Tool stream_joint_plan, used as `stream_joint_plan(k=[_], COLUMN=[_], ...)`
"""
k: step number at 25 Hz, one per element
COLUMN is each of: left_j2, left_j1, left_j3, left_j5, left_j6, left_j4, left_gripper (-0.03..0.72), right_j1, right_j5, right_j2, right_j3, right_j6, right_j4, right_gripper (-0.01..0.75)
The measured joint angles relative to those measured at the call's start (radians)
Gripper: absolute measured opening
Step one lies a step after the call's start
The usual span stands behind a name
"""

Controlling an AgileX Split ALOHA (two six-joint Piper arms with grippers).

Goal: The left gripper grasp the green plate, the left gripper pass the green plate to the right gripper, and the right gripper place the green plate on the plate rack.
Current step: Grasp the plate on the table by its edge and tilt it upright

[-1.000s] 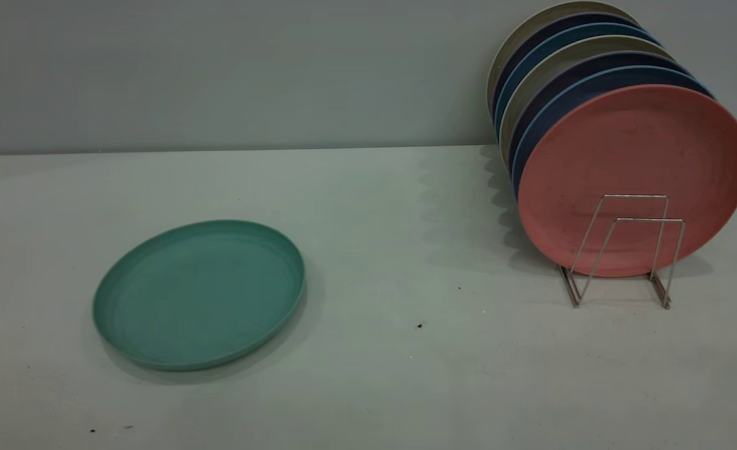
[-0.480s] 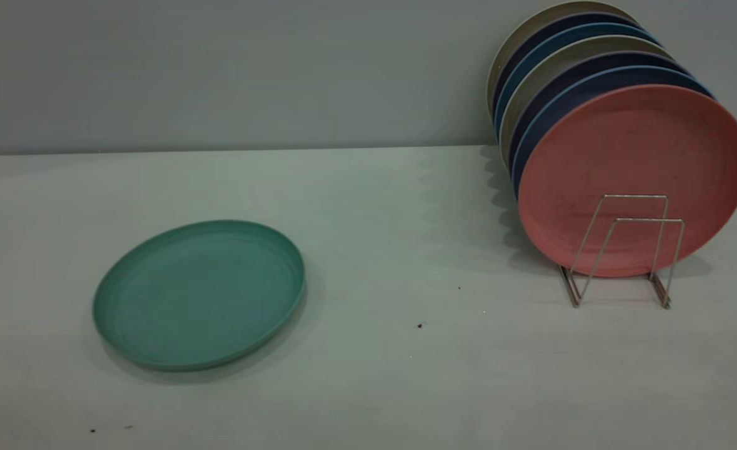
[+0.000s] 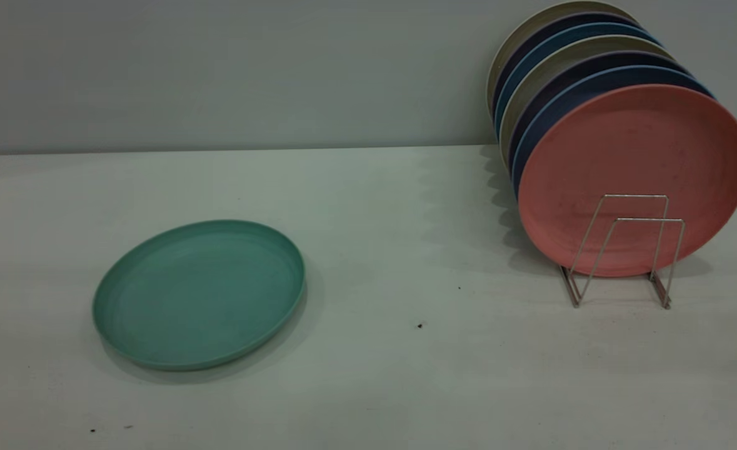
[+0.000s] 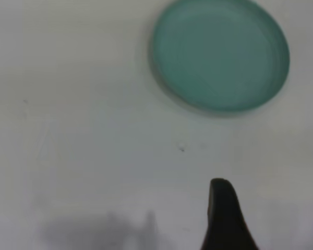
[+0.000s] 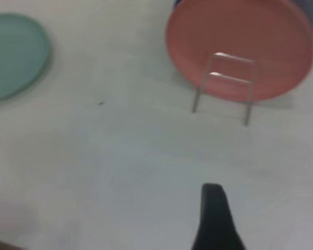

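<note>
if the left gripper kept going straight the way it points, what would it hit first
Probably the green plate: the left gripper's one visible finger points across bare table toward it, though depth and exact line are unclear.

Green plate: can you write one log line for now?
green plate: flat on table, ungrasped | left gripper: apart | plate rack: front slot free

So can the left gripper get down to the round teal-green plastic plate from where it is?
Probably yes. The left gripper is above bare table, and the green plate lies flat alone, nothing on or beside it.
</note>
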Motion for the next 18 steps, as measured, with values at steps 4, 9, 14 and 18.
stream_joint_plan(k=[4,9,14,18], left_j2=[0.225,0.497,0.743,0.938], left_j1=[0.000,0.000,0.000,0.026], left_j3=[0.000,-0.046,-0.156,-0.247], left_j5=[-0.148,-0.272,-0.317,-0.336], left_j6=[-0.003,-0.003,0.025,0.079], left_j4=[-0.077,-0.107,-0.121,-0.185], left_gripper=[0.481,0.481,0.481,0.481], right_j1=[0.000,0.000,0.000,0.000], right_j5=[-0.075,-0.143,-0.150,-0.153], right_j2=[0.144,0.279,0.341,0.345], right_j3=[0.000,0.000,0.000,0.000], right_j6=[-0.096,-0.200,-0.223,-0.224], right_j4=[0.083,0.162,0.215,0.220], right_gripper=[0.533,0.533,0.533,0.533])
